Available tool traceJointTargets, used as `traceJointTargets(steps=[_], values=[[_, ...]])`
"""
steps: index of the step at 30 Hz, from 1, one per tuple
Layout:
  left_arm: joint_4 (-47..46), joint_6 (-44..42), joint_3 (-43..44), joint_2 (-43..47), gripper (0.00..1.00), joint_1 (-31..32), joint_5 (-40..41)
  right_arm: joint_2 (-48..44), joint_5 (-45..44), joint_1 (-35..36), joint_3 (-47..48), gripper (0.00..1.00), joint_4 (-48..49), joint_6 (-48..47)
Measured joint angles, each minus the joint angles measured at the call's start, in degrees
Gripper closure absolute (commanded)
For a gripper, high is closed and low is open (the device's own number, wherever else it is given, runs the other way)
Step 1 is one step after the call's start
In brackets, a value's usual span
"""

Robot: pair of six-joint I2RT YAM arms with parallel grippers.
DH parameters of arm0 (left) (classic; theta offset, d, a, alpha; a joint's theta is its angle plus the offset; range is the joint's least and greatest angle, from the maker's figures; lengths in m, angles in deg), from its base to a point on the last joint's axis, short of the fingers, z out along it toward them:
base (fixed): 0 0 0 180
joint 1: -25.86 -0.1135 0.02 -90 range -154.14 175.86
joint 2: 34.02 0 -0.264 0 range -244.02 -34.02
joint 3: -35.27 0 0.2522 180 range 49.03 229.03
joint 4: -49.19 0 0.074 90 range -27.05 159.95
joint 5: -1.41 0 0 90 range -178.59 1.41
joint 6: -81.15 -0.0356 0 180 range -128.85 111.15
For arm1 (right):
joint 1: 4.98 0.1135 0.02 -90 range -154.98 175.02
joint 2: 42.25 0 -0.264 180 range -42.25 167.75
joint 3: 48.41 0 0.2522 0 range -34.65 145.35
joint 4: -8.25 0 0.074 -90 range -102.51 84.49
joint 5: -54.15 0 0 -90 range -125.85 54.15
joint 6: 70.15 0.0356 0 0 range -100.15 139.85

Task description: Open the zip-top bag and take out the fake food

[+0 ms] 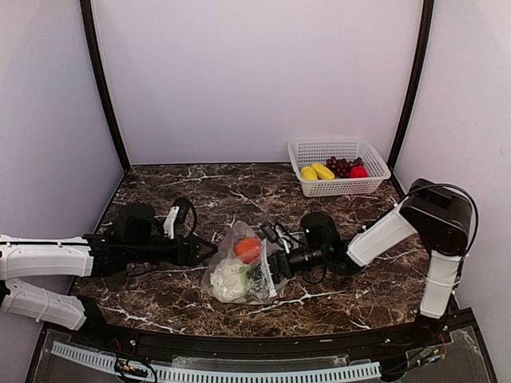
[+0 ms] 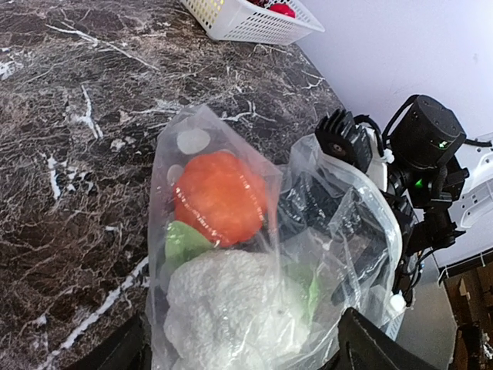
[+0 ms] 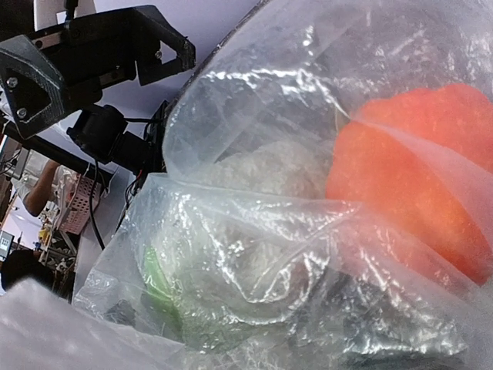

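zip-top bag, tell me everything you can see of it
The zip-top bag is a clear, crinkled, floppy plastic pouch with pale dots, lying on the dark marble table between the two arms. Inside show an orange piece, a white cauliflower and a green bit. The right gripper pushes into its right side, plastic draped over it; the left gripper is at its left edge, open. Whether the zip is open is unclear.
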Motion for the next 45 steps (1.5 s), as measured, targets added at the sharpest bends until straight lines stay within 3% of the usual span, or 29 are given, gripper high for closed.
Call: traceJointTargets(steps=[5,9,11,17,19,26,35,40,45], values=[[3.1,0.4,-2.7,-1.3,0.24,0.0,0.1,0.8,1.0,0.0,-1.5,0.08,1.2,0.8],[3.4,0.5,-4.3,-4.7,0.38,0.0,-1.2,1.6,2.4,0.0,-1.5,0.08,2.0,1.3],[2.6,0.8,-4.5,-6.4,0.47,0.0,-2.4,2.1,3.1,0.0,-1.4,0.08,2.1,1.4],[-6.5,3.7,-5.9,-11.5,0.90,0.6,-6.6,4.9,5.6,0.0,0.3,0.13,3.3,1.8],[-10.3,4.9,-5.9,-13.9,0.97,1.5,-7.7,5.6,6.3,0.0,1.1,0.15,3.4,2.0],[-18.9,8.3,-5.8,-19.0,0.99,3.2,-9.9,6.5,6.3,-0.7,2.3,0.19,2.7,2.8],[-23.3,10.4,-4.9,-23.0,0.99,3.6,-10.3,7.9,8.2,-1.7,3.2,0.24,4.2,5.2],[-24.7,11.0,-4.3,-24.5,0.99,3.7,-10.4,7.9,8.6,-1.9,3.2,0.21,3.8,5.1],[-25.4,11.5,-4.2,-24.9,0.99,3.9,-10.2,7.7,8.4,-1.9,3.3,0.48,2.0,3.0]])
